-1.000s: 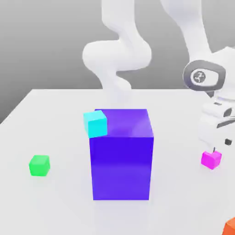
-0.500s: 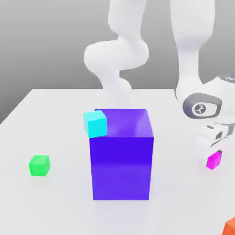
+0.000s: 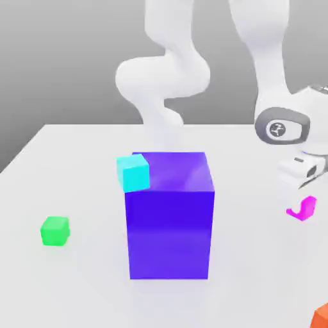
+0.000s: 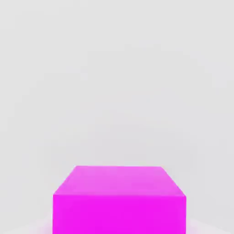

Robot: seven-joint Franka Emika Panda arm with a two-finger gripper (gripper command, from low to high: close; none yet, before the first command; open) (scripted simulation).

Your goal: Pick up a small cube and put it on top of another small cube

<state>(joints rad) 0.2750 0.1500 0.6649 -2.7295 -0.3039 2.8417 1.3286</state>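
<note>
The small cube (image 3: 303, 210) is glossy magenta and sits between the fingers of my gripper (image 3: 298, 202) at the exterior view's right; a white finger hides part of it. It hangs just above the white table (image 3: 77, 282). The hand view has the same magenta cube (image 4: 119, 201) close up against the pale table. The gripper is shut on it. Another small cube (image 3: 55, 230), bright green and the same size, rests on the table at the exterior view's left, far from the gripper.
A big blue-purple cube (image 3: 170, 218) stands mid-table between the gripper and the green cube. A small cyan cube (image 3: 133, 173) sits at its upper left corner. An orange-red cube (image 3: 321, 317) pokes in at the lower right corner.
The gripper dropped onto the magenta cube, closed on it, and has risen slightly with the cube. The other cubes have not moved.
</note>
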